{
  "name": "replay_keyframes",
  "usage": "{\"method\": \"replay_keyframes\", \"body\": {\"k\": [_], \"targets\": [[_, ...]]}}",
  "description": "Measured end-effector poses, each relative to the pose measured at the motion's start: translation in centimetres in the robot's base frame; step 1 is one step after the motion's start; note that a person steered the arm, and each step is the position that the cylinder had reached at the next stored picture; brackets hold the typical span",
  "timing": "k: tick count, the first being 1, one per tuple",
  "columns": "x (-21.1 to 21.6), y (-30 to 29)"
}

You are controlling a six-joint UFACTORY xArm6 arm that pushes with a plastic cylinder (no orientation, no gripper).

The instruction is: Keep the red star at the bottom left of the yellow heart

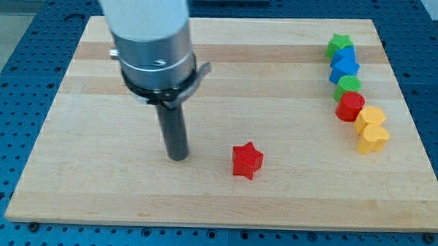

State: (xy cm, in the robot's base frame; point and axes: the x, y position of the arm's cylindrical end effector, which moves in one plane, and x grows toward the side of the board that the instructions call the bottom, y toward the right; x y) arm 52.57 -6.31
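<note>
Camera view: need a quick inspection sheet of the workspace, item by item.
Surface: wooden board, pale, lying on a blue perforated table.
Job's things: red star alone near the board's middle bottom; yellow heart at the view's right, lowest in a column of blocks. The star lies to the heart's left and slightly lower.
Clutter: above the heart, a yellow block, red block, green block, two blue blocks, green star, packed closely.
My tip: on the board left of the red star, apart from it.
Cables: nothing seen.
Surroundings: table only; dark edge at the view's top.
</note>
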Motion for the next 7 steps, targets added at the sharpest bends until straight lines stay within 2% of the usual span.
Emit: {"method": "replay_keyframes", "body": {"k": [3, 5, 6, 7], "targets": [[0.8, 13.7], [1.8, 7.6], [3.4, 8.6], [3.2, 12.1]]}}
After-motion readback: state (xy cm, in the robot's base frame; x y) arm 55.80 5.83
